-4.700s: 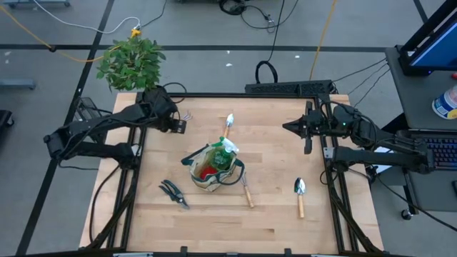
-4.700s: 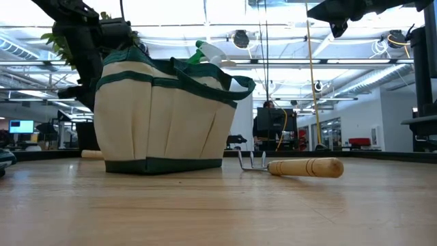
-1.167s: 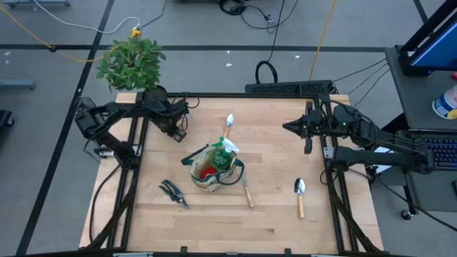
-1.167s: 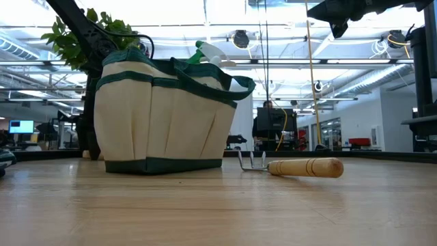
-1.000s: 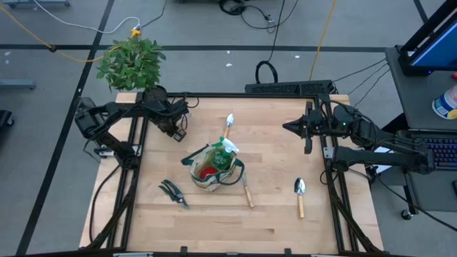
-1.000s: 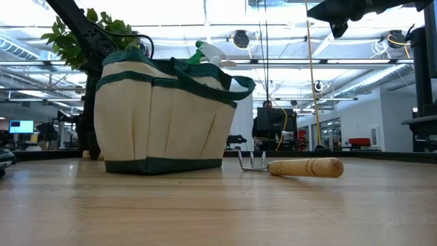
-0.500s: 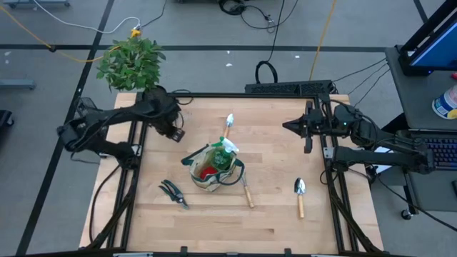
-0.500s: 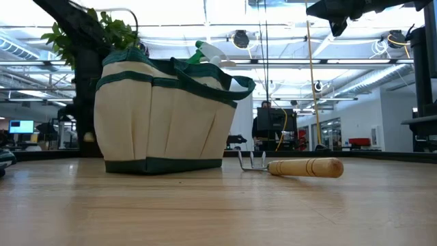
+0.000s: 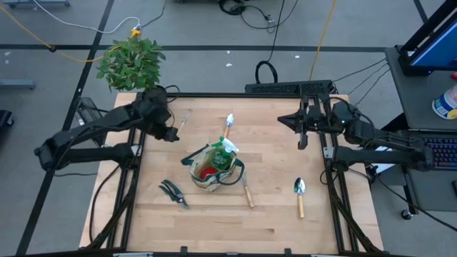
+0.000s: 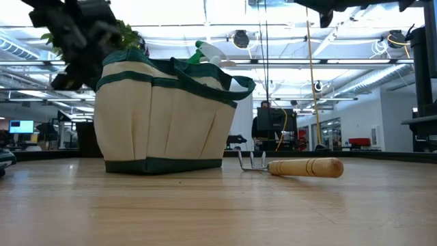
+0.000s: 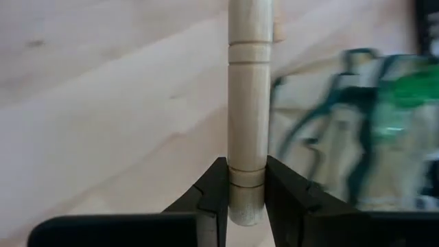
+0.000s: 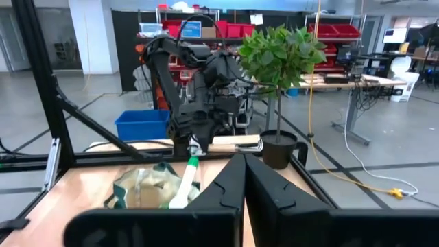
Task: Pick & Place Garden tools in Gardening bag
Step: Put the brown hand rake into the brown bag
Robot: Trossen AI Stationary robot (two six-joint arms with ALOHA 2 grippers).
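High view: the gardening bag sits mid-counter, spray bottle poking from it. Beyond the bag lies a trowel; the rake lies just beside the bag, the pruning shears near it, and a second trowel well apart. The left gripper hangs beyond the bag, near the potted plant; the right gripper waits by the counter's edge.

Low view: rake beside the bag.

Left wrist view: jaws pinching a wooden handle near its end, above the counter.

Right wrist view: jaws pressed together, facing the bag.
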